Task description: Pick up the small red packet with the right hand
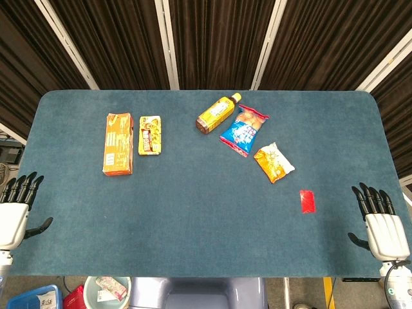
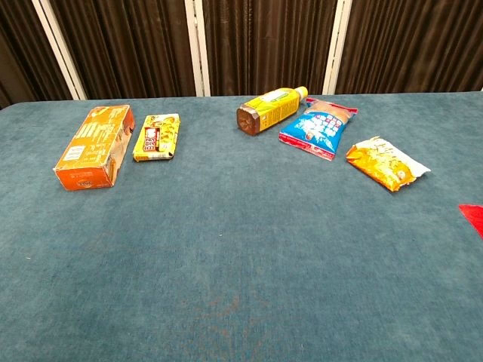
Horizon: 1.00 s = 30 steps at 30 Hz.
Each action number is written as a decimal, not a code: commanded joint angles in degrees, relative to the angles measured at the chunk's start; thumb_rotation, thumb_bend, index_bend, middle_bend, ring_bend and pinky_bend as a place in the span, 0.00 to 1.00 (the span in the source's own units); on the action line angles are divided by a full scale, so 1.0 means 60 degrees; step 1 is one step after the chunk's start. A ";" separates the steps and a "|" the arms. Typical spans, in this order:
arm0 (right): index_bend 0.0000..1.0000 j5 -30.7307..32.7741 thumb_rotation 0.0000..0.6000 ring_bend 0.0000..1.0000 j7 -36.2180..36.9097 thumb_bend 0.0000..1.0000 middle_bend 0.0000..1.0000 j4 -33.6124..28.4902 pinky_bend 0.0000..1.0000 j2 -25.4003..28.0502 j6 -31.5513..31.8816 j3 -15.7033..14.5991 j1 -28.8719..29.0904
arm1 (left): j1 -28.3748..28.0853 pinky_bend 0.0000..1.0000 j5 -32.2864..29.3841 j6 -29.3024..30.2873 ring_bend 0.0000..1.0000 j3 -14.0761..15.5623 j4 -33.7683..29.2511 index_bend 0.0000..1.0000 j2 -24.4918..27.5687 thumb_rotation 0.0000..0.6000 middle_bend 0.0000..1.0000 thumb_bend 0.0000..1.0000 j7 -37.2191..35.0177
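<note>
The small red packet (image 1: 308, 201) lies flat on the blue table near the front right; the chest view shows only its corner (image 2: 474, 216) at the right edge. My right hand (image 1: 382, 225) hovers over the table's right front corner, fingers spread and empty, a short way right of the packet. At the left front corner hovers my left hand (image 1: 16, 209), also spread and holding nothing. Neither hand shows in the chest view.
An orange box (image 1: 118, 143) and a yellow packet (image 1: 150, 134) lie at the left. A yellow bottle (image 1: 217, 114) lies on its side at the back centre, with a blue snack bag (image 1: 244, 129) and an orange snack bag (image 1: 273, 162) beside it.
</note>
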 commanded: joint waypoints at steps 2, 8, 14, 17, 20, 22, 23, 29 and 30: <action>0.01 0.0015 1.00 0.00 -0.0017 0.06 0.00 0.0007 0.00 -0.0009 -0.0022 0.0004 0.0012 | 0.0000 0.01 -0.0001 0.0000 0.00 -0.0001 -0.0006 0.00 0.0002 1.00 0.00 0.21 -0.0003; 0.26 -0.0226 1.00 0.00 0.0009 0.07 0.00 0.0147 0.00 -0.0136 0.0015 -0.0003 0.0101 | -0.0027 0.01 -0.0052 -0.0087 0.00 0.0005 -0.0021 0.00 -0.0031 1.00 0.00 0.21 0.0083; 0.46 -0.0951 1.00 0.00 -0.0320 0.12 0.00 0.0931 0.00 -0.1055 0.0046 -0.0124 0.0392 | -0.0072 0.01 -0.0004 -0.0169 0.00 0.0044 -0.0051 0.00 -0.0061 1.00 0.00 0.21 0.0163; 0.49 -0.1155 1.00 0.00 -0.0245 0.15 0.00 0.1385 0.00 -0.1595 -0.0085 -0.0127 0.0605 | -0.0123 0.01 -0.0005 -0.0276 0.00 0.0063 -0.0023 0.00 -0.0095 1.00 0.00 0.21 0.0235; 0.51 -0.1132 1.00 0.00 -0.0209 0.18 0.00 0.2080 0.00 -0.2214 -0.0244 -0.0064 0.0785 | -0.0197 0.01 -0.0083 -0.0455 0.00 0.0065 -0.0028 0.00 -0.0132 1.00 0.00 0.21 0.0320; 0.51 -0.1065 1.00 0.00 -0.0185 0.21 0.00 0.2451 0.00 -0.2521 -0.0434 -0.0054 0.0894 | -0.0231 0.01 -0.0100 -0.0503 0.00 0.0057 -0.0029 0.00 -0.0164 1.00 0.00 0.21 0.0409; 0.51 -0.1019 1.00 0.00 -0.0186 0.22 0.00 0.2634 0.00 -0.2652 -0.0562 -0.0054 0.0956 | -0.0245 0.01 -0.0109 -0.0532 0.00 0.0059 -0.0035 0.00 -0.0178 1.00 0.00 0.21 0.0443; 0.48 -0.0866 1.00 0.00 0.0018 0.26 0.00 0.3599 0.00 -0.3328 -0.1024 0.0052 0.1310 | -0.0303 0.01 -0.0246 -0.0648 0.00 0.0023 -0.0051 0.00 -0.0253 1.00 0.00 0.21 0.0631; 0.47 -0.0862 1.00 0.00 0.0102 0.26 0.00 0.3754 0.00 -0.3416 -0.1044 0.0065 0.1347 | -0.0313 0.01 -0.0232 -0.0635 0.00 0.0013 -0.0056 0.00 -0.0275 1.00 0.00 0.21 0.0649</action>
